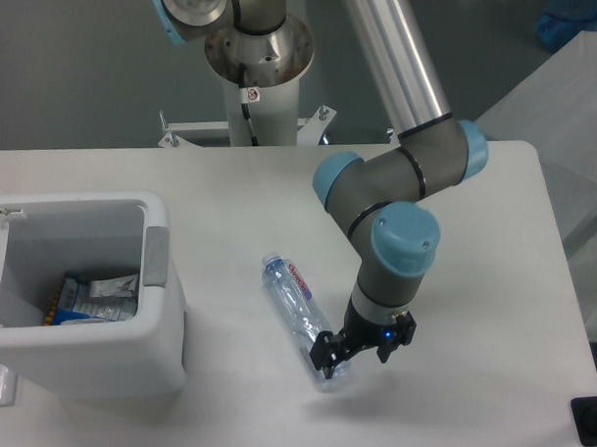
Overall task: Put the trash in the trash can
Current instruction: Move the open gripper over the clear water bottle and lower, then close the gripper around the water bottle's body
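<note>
- Bottle (304,323), clear and bluish with a red-pink label, lies on its side on the white worktop (474,249), to the right of the trash can (163,307). It lies on a diagonal, one end toward the upper left and the other toward the lower right.
- Trash can is a white boxy bin at the left edge of the worktop, with a grey patch on its right wall. Its top is uncovered, and crumpled wrappers (95,297) lie on its bottom.
- Arm reaches from its base (258,46) at the back of the worktop. The silver tube slopes down to the right, and the grey joints with blue caps fold back, so the wrist points down.
- End effector (355,348) is low over the worktop at the lower right end of the bottle. Its fingers stand apart, the left finger (324,349) at the bottle's end and the right finger beside it; contact cannot be judged.
</note>
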### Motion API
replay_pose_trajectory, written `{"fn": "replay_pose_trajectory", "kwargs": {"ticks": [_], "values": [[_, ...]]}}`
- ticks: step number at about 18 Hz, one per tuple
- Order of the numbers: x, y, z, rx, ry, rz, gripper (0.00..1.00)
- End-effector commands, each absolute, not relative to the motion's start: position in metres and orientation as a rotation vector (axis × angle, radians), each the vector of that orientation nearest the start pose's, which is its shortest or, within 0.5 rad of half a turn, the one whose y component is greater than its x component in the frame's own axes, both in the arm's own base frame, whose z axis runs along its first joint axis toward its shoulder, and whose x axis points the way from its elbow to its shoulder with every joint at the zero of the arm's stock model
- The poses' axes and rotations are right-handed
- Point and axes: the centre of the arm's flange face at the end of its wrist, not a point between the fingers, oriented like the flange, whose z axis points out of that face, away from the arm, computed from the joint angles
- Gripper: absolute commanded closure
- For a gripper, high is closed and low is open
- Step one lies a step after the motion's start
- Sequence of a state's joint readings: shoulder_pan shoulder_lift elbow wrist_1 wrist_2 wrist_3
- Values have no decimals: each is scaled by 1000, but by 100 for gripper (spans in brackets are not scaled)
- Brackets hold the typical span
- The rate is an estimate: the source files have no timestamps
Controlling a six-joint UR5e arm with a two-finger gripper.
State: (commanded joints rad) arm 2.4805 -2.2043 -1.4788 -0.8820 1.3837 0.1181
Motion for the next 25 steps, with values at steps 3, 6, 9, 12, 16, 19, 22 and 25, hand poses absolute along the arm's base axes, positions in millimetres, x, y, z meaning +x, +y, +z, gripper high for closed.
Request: {"fn": "replay_pose_trajectory", "kwargs": {"ticks": [3,6,9,12,16,19,22,25], "values": [[-456,555,210,-2718,-1101,-141,0],[-455,555,207,-2727,-1102,-138,0],[-454,555,195,-2745,-1097,-146,0],[-455,554,190,-2757,-1101,-130,0],[-449,557,189,-2765,-1090,-131,0],[-449,557,188,-2766,-1091,-132,0],[-447,559,187,-2770,-1085,-134,0],[-446,560,182,-2775,-1088,-137,0]]}}
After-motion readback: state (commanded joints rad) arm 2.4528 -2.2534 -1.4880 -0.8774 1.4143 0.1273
